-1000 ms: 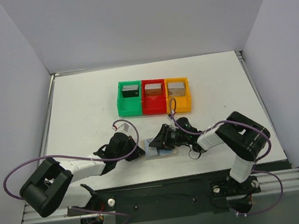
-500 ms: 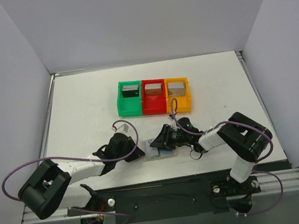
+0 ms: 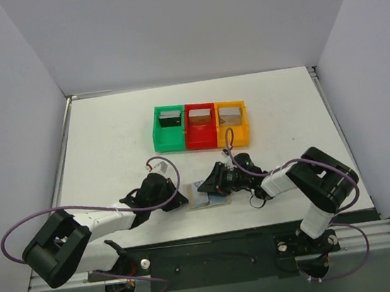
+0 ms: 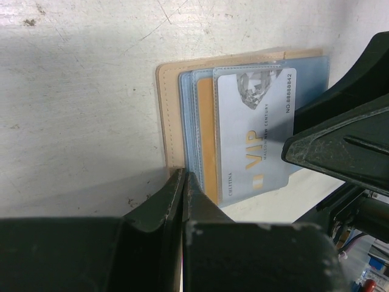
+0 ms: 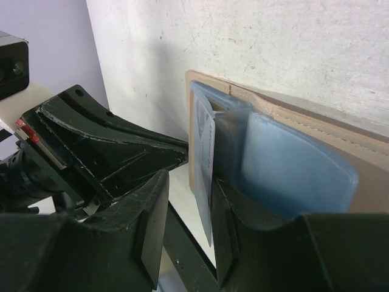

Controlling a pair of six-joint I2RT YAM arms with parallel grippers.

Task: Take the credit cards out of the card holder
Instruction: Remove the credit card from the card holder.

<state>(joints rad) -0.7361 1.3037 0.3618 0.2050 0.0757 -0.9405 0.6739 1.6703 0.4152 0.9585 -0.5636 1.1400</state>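
Observation:
The tan card holder (image 3: pixel 208 195) lies open on the table between both arms. In the left wrist view its tan border (image 4: pixel 164 109) frames bluish pockets, and a grey VIP credit card (image 4: pixel 255 140) sticks out over an orange card (image 4: pixel 208 140). My left gripper (image 4: pixel 182 179) is shut on the holder's near edge. In the right wrist view the grey card (image 5: pixel 203 170) stands on edge out of the blue pocket (image 5: pixel 292 170). My right gripper (image 5: pixel 189 182) is open around it, and the card leans against the right finger (image 5: pixel 243 231).
Green (image 3: pixel 158 137), red (image 3: pixel 202 139) and orange (image 3: pixel 235 137) bins stand in a row behind the holder. They hold a dark card (image 3: pixel 170 118), a brownish card (image 3: pixel 198 116) and a grey card (image 3: pixel 230 114). The table's front edge lies just in front of the holder.
My right gripper has edged slightly to the right. The left arm has hardly moved.

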